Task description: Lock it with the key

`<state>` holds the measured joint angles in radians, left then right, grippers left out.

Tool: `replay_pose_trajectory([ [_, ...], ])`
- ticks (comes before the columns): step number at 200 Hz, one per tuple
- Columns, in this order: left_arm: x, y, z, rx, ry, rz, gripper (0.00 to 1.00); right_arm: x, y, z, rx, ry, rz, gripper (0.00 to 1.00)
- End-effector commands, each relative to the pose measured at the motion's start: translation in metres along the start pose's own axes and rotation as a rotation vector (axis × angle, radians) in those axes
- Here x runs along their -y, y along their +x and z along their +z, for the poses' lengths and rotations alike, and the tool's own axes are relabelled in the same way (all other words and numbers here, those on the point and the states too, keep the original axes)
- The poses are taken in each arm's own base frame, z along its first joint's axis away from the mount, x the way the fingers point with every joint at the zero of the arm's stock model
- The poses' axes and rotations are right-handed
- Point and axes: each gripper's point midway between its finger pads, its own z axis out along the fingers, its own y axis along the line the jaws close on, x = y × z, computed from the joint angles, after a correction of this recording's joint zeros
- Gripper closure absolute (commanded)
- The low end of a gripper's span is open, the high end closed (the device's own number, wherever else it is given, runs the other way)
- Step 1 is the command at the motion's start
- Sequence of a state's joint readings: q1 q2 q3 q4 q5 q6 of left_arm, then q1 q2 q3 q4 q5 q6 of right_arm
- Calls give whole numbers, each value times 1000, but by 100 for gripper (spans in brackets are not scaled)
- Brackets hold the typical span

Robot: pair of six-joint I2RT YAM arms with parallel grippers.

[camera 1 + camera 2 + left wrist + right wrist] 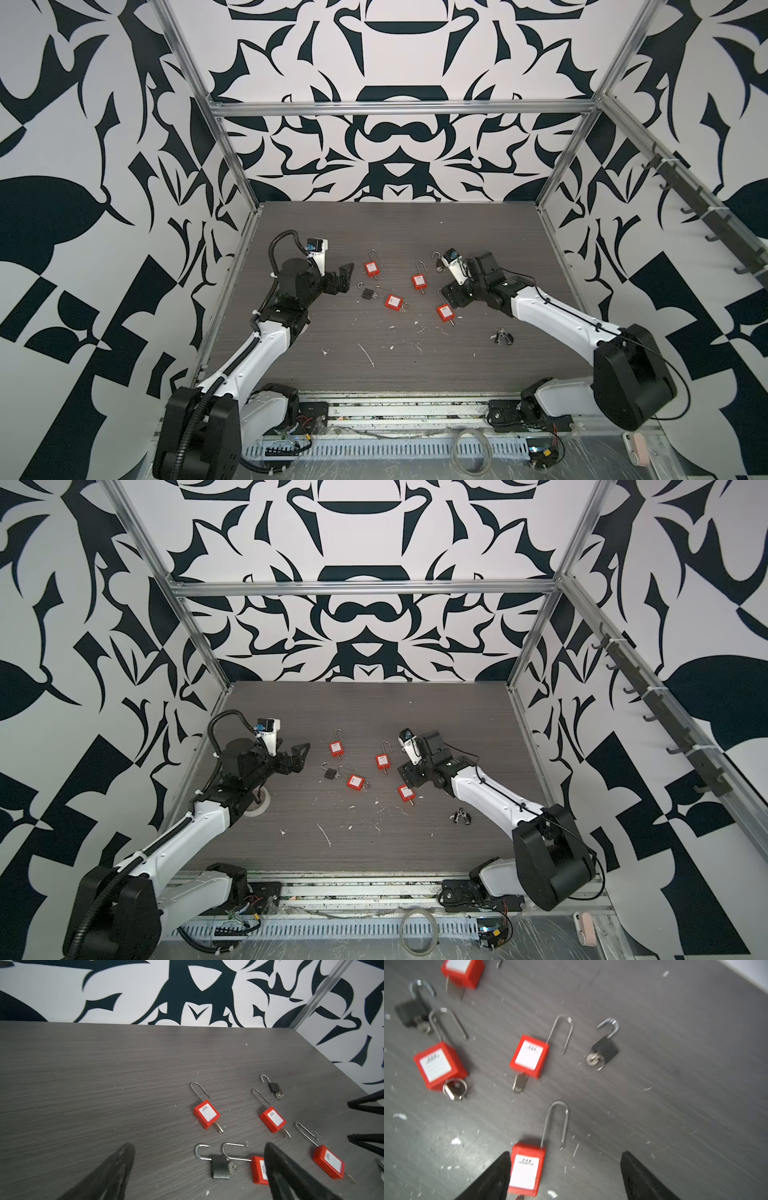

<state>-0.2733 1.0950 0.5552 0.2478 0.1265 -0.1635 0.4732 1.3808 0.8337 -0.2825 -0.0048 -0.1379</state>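
Note:
Several red padlocks lie on the grey table with shackles open and keys in their bases. The nearest red padlock [526, 1169] [444, 311] lies just inside one fingertip [505, 1159] of my right gripper [565, 1156] [451, 297], which is open and low over it; its key barely shows. A second red padlock [529, 1056] carries a key [520, 1082]. My left gripper [199, 1147] [345, 277] is open above the table. A small black padlock [219, 1167] [368, 293] lies ahead of it between the fingers, and a finger partly hides a red padlock [257, 1169].
Another black padlock [605, 1049] lies toward the back right. White scraps [368, 355] litter the table's front. A small dark metal piece [503, 337] sits near the right arm, and a tape roll [257, 806] lies under the left arm. Aluminium posts [237, 166] frame the table.

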Motion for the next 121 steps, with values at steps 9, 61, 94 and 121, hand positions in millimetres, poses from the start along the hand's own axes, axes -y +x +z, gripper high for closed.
replay_pose_trajectory([
  [9, 10, -3, 6, -19, 5, -19, 1, -8, 10, 3, -97, -13, -10, 17],
  [61, 39, 2, 14, -94, 76, -32, 1, -19, 19, 20, -194, -40, -6, 20],
  [94, 49, 6, 13, -116, 81, -8, 1, -21, 25, 24, -256, -30, 11, 21],
  [121, 49, 9, 13, -120, 76, -12, 1, -28, 30, 22, -302, -33, 57, 23],
])
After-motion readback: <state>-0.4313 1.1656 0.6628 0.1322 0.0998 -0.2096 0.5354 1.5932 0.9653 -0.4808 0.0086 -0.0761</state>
